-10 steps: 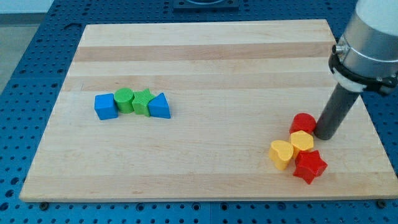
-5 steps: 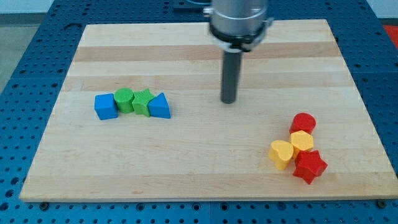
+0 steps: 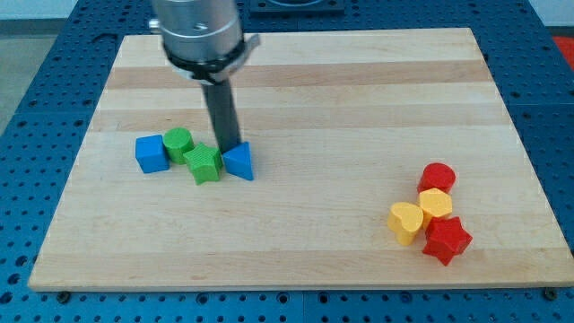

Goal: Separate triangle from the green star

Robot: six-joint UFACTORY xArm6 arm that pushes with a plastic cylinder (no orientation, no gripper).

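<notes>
My tip (image 3: 224, 150) is resting on the desk (image 3: 359, 90) in the left-centre of the frame, wedged at the upper side of the seam between the green star (image 3: 204, 165) and the blue triangle (image 3: 239, 162). This placement is serving the task: entering at the seam lets the rod act as a wedge that drives the two blocks apart. The end effector is a bare rod, so it is grasping nothing and is only pushing. The star and triangle are sitting just beside each other, near touching. The green cylinder (image 3: 178, 143) and blue cube (image 3: 152, 153) are lying further left. In my judgement, separation is only beginning.
</notes>
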